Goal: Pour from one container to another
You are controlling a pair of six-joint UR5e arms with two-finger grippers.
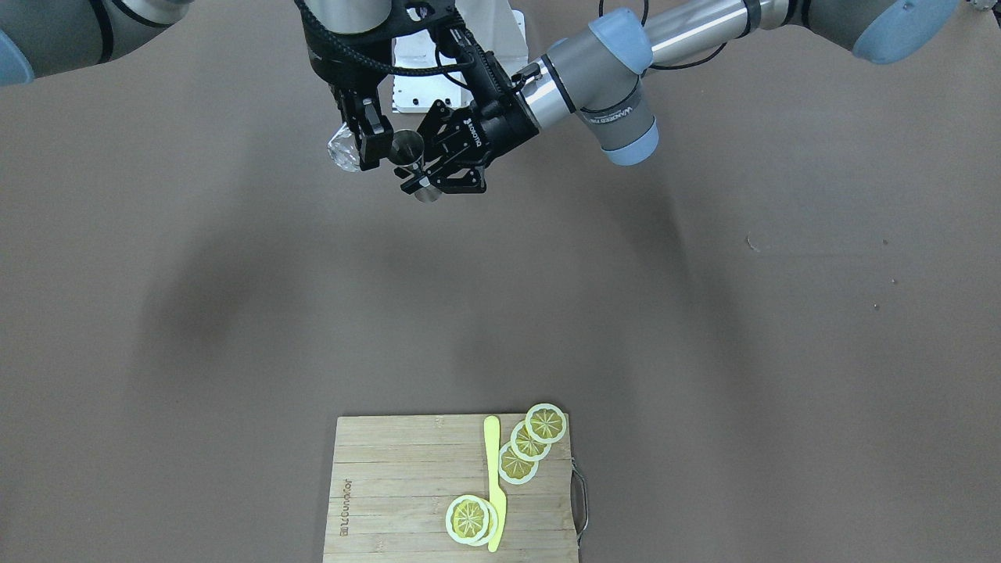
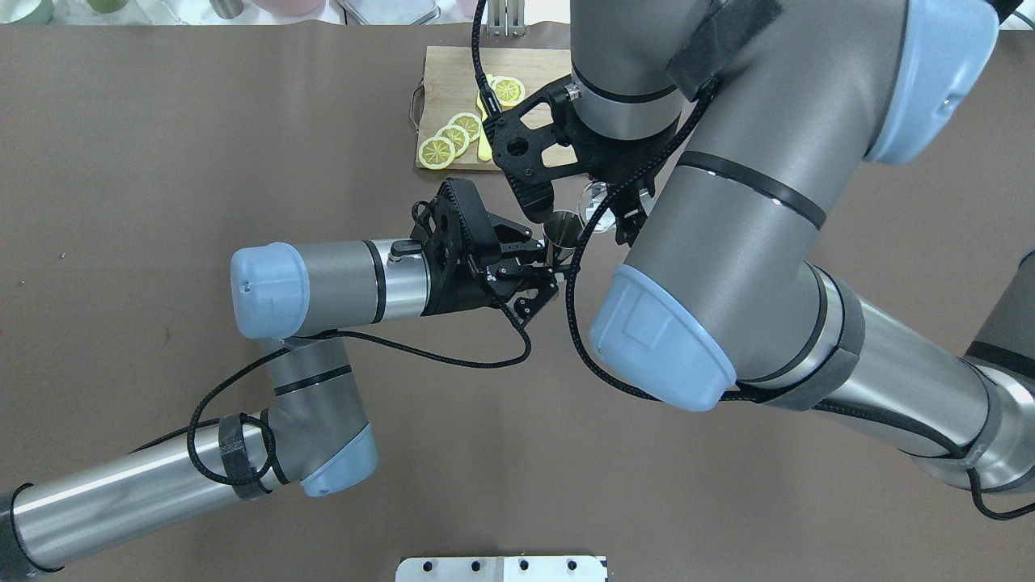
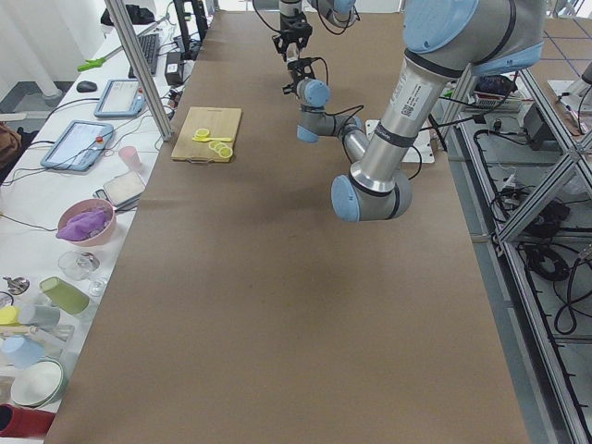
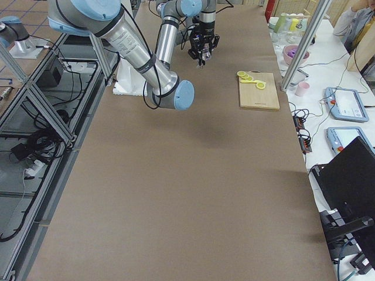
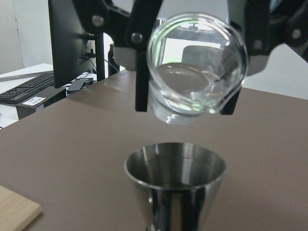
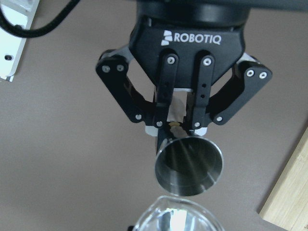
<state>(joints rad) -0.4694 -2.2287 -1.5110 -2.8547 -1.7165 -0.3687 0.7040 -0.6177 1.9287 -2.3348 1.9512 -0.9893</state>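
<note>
The small clear glass cup (image 5: 195, 72) is gleaming, smooth and glossy. The grey hourglass-shaped stainless-steel jigger (image 5: 175, 183) is showing a brushed, satiny sheen. The brown table (image 1: 704, 313) is looking matt and faintly creased; the pale wooden cutting board (image 1: 391, 485) is showing bare grain in strips.

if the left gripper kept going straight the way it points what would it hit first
Probably the glass cup held by the right gripper, tilted just beyond the jigger the left gripper holds; depth is unclear.
</note>
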